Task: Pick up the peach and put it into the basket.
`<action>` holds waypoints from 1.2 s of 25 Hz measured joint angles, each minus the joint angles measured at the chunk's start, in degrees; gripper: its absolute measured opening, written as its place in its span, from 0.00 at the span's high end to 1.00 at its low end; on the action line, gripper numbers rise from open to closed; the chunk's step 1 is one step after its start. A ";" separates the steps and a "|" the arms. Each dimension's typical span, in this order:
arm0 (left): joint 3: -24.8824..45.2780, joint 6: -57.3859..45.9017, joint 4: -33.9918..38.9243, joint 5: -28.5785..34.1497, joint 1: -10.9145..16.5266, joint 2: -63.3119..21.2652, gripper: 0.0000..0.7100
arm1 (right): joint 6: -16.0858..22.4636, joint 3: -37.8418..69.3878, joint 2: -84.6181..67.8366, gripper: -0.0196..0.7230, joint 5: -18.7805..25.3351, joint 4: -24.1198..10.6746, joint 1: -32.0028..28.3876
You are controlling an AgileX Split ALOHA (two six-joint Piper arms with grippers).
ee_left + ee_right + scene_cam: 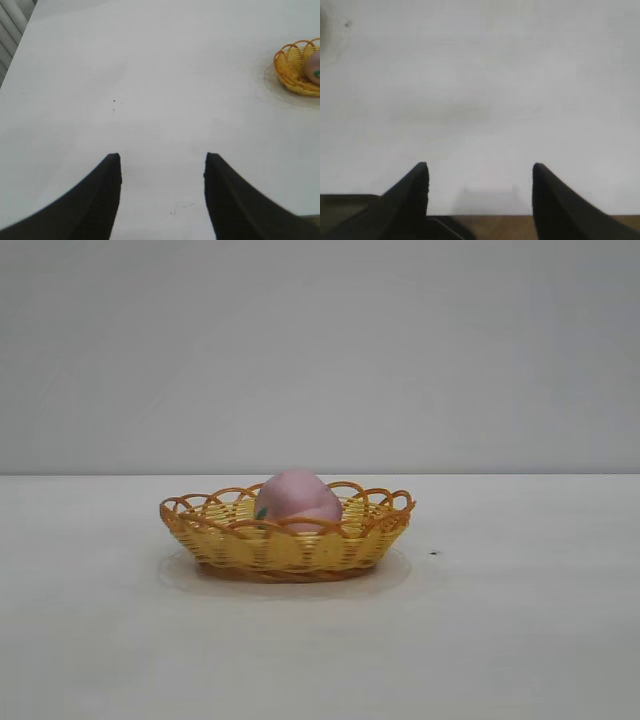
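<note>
The pink peach (297,499) lies inside the yellow-orange wicker basket (240,543) at the middle of the white table; a small green mark shows on its left side. In the left wrist view the basket (290,70) and a sliver of the peach (315,69) show at the frame's edge, far from my left gripper (162,159), which is open and empty over bare table. My right gripper (478,169) is open and empty above the table's edge. Neither gripper shows in the exterior view.
A small dark speck (433,553) lies on the table right of the basket. The table's wooden edge (520,227) shows under the right gripper. A plain grey wall stands behind the table.
</note>
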 joint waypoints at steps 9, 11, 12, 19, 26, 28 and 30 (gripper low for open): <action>0.00 0.00 0.00 0.00 0.00 0.00 0.46 | -3.49 0.00 -15.06 0.40 1.02 2.61 0.00; 0.00 0.00 0.00 0.00 0.00 0.00 0.46 | -3.94 0.09 -15.11 0.40 1.06 2.89 0.00; 0.00 0.00 0.00 0.00 0.09 0.00 0.46 | -4.19 0.09 -15.11 0.40 1.06 3.16 0.00; 0.10 0.00 0.00 0.00 0.09 0.00 0.46 | -4.32 0.09 -15.11 0.40 1.06 3.78 0.00; 0.10 0.00 0.00 0.00 0.09 0.00 0.46 | -4.32 0.09 -15.11 0.40 1.06 3.78 0.00; 0.10 0.00 0.00 0.00 0.09 0.00 0.46 | -4.32 0.09 -15.11 0.40 1.06 3.86 0.00; 0.10 0.00 0.00 0.00 0.09 0.00 0.46 | -4.32 0.09 -15.11 0.40 1.06 3.86 0.00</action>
